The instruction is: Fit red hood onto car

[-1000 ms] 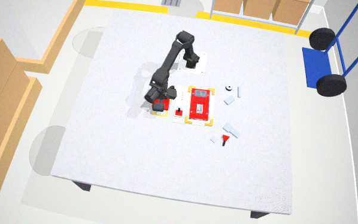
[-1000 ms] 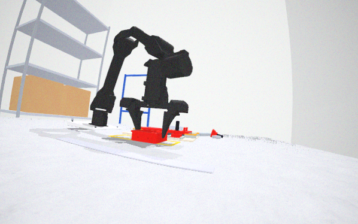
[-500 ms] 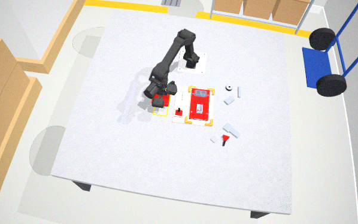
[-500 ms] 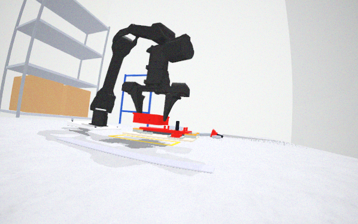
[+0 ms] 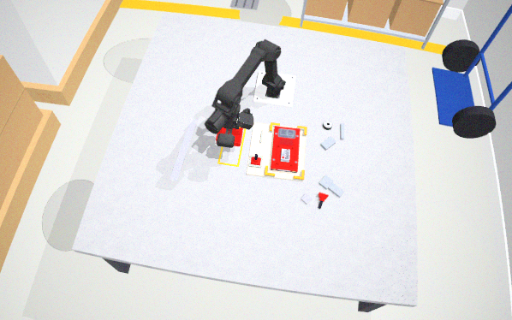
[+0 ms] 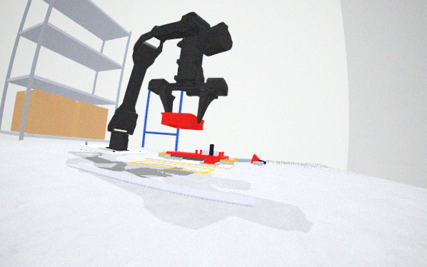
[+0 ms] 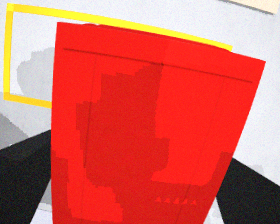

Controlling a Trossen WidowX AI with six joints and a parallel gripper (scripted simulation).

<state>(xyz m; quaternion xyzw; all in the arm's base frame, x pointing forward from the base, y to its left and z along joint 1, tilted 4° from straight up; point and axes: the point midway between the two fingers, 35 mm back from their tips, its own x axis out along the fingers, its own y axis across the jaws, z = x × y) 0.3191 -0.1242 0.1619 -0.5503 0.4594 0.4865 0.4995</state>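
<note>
The red hood point(image 5: 237, 137) point(image 6: 181, 121) point(image 7: 126, 125) hangs in the air, roof up and slightly tilted in the exterior view. My gripper point(image 5: 235, 130) point(image 6: 184, 117) point(image 7: 139, 151) is shut on its two sides. The hood is well above the table, over and partly beyond the yellow outline point(image 5: 229, 165) point(image 6: 176, 168) point(image 7: 7, 55). The red chassis point(image 5: 276, 147) point(image 6: 180, 154) sits in the jig point(image 5: 251, 171), to the right of the hood in the top view. The engine block point(image 5: 285, 155) is on its deck. Short red pegs point(image 6: 198, 152) stick up from the deck. The hood's corner holes are hidden.
A red block point(image 5: 255, 161) with an upright black post point(image 6: 211, 149) stands between outline and chassis. Yellow corner brackets point(image 5: 302, 130) surround the chassis. A wheel point(image 5: 327, 125), pale blocks point(image 5: 328, 143) and a red-and-black tool point(image 5: 323, 197) lie beyond. A pale strip point(image 5: 183, 150) point(image 6: 191, 193) lies beside the outline.
</note>
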